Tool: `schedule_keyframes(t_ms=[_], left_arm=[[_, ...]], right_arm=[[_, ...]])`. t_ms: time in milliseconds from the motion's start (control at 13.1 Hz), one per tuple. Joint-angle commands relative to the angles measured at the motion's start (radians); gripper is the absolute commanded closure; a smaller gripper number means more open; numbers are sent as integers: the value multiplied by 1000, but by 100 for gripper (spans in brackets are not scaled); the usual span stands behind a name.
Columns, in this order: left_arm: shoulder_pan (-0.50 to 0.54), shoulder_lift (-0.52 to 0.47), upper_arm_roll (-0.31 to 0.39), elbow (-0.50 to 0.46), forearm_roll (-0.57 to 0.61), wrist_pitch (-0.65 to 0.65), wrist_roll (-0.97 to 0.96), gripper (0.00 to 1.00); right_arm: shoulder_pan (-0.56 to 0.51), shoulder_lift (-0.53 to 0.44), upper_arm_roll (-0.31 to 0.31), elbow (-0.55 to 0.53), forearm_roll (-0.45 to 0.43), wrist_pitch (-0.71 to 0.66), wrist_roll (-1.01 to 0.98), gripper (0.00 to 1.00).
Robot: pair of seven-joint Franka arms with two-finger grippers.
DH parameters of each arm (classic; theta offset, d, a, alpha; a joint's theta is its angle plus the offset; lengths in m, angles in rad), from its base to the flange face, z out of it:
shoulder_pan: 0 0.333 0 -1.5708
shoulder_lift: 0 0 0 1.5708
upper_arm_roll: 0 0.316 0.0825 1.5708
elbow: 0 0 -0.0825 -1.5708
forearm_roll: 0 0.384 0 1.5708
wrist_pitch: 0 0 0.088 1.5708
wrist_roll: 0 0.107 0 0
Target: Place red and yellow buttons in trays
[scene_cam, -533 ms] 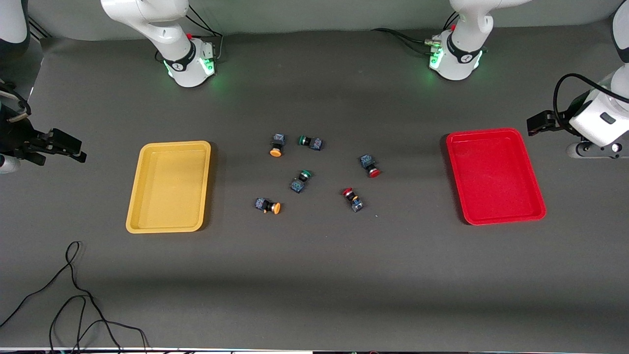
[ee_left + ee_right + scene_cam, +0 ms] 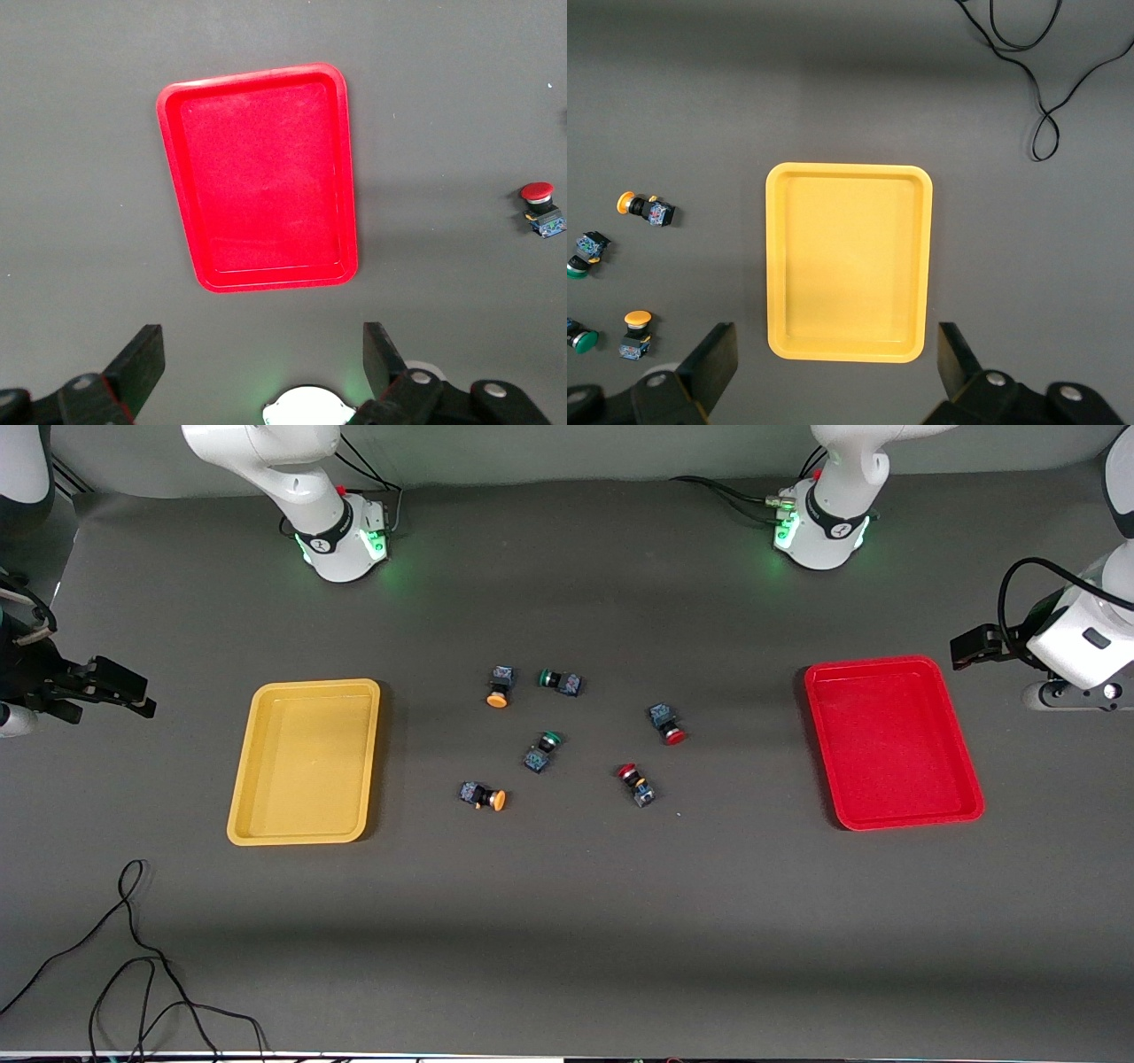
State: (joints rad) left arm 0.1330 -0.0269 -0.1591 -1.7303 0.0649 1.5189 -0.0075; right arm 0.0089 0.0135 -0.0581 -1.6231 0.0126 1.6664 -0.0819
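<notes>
The left wrist view looks straight down on the red tray (image 2: 260, 177), a shallow rectangle with rounded corners and a raised rim, lying flat on the dark grey table (image 2: 80, 177) with nothing inside it. The left gripper (image 2: 261, 359) hangs over bare table just beside one short end of the tray, its two dark fingers (image 2: 140, 365) spread wide, with nothing between them. Well apart from the tray, off one of its long sides, a red-capped button (image 2: 539, 209) lies on the table, its round cap pointing away from its blue-black body.
</notes>
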Motion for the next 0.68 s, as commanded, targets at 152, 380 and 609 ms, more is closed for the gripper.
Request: schedule_keyframes(t_ms=[152,380,609], left_arm=[[-10,15,3,28,10,-26,12,0],[-38,19,-11,35,10,-31,-12,0],[-177,44,-28,6,6,4,-198,0]], right_arm=[[29,-21,12,-69,-25,1,-21,0],[161,-58,12,-205,-10,70,228,0],[394,-101,11,-363,4,214,588,0]])
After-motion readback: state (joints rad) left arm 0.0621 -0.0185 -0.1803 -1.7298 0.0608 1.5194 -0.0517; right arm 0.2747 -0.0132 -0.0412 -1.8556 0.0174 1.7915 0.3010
